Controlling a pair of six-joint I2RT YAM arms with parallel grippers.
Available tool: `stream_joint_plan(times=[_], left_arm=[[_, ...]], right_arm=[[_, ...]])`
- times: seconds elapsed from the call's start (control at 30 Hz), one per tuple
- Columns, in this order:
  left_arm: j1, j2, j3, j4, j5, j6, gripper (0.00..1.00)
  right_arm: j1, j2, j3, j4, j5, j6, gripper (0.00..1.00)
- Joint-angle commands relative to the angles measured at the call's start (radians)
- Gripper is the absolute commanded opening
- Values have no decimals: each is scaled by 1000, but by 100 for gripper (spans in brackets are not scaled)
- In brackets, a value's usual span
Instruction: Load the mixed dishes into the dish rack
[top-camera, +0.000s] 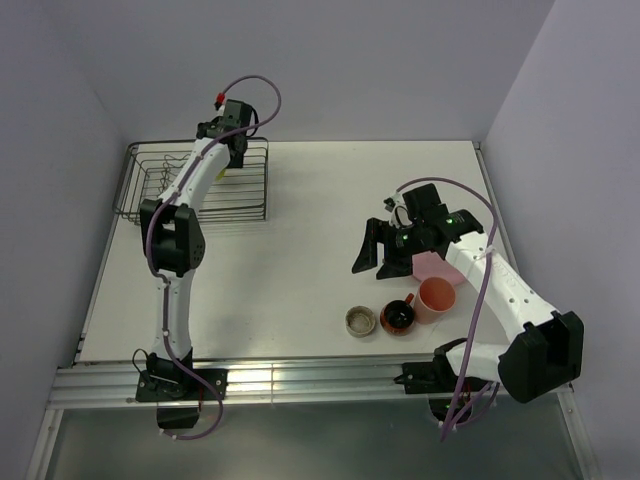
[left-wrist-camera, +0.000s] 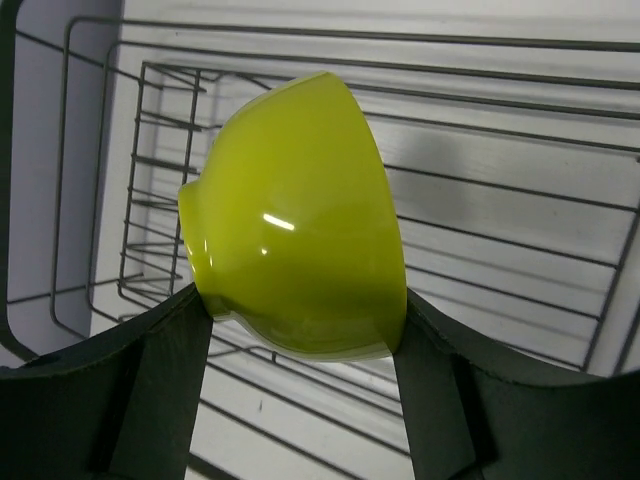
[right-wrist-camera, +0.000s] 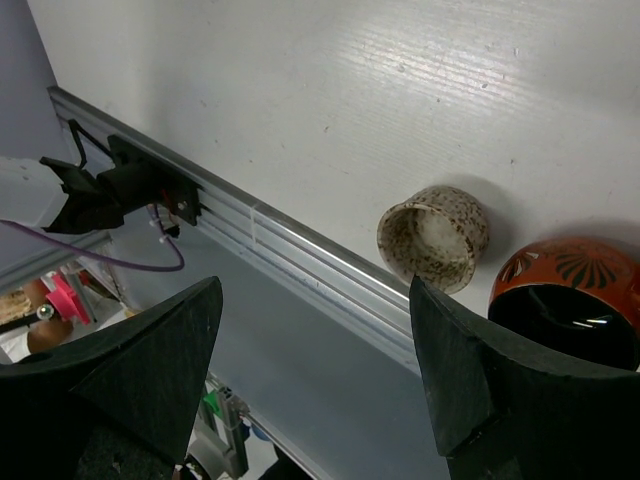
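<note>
Top external view: one wire rack sits in the far left corner of the table. Its long side runs left to right, pretty much parallel to the far edge.
Left gripper: clamped on the green bowl, hanging right over the rack. One finger presses by the foot, the other at the rim.
Bowl direction: it's tipped on its side in the left wrist view, foot pointing left and open mouth facing right and a bit up. So its axis lies roughly across the picture.
Right gripper: fingers spread wide, holding nothing, hovering above the table just left of the pink plate.
Plate: just one, lying flat, partly tucked under the right arm.
Cups: three, all mouth-up on the near right of the table. The salmon cup is right beside the plate. The red mug is dark inside, and its little handle looks to stick out toward the salmon cup. The speckled beige cup is just left of the mug.
Dish count: five total, one in the left gripper and four on the table.
</note>
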Motion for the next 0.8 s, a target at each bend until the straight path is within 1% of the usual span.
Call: stream_joint_plan(times=[0.0,0.13,0.47,0.5,0.57,0.6,0.67,0.77], left_arm=[[1,24,66,115,-99,111,0],[1,53,40,164,-109,152,0],[-2,109,31,176,-125,181,0],[-4,113,29,173,-129,184,1],[-4,124,23,178,-138,189,5],[-4,127,18,186,-143,189,12],[-4,133,9,207,-151,233,14],[-4,152,20,221,-158,244,30]], right_arm=[[3,-37,0,4,-6,-27,82],[3,-48,-6,-3,7,-33,82],[3,-47,0,-7,14,-45,82],[3,-44,1,-7,16,-48,82],[5,-37,3,-15,17,-50,82],[3,-33,7,-21,25,-56,82],[5,-28,9,-45,60,-64,82],[5,-24,12,-76,113,-85,82]])
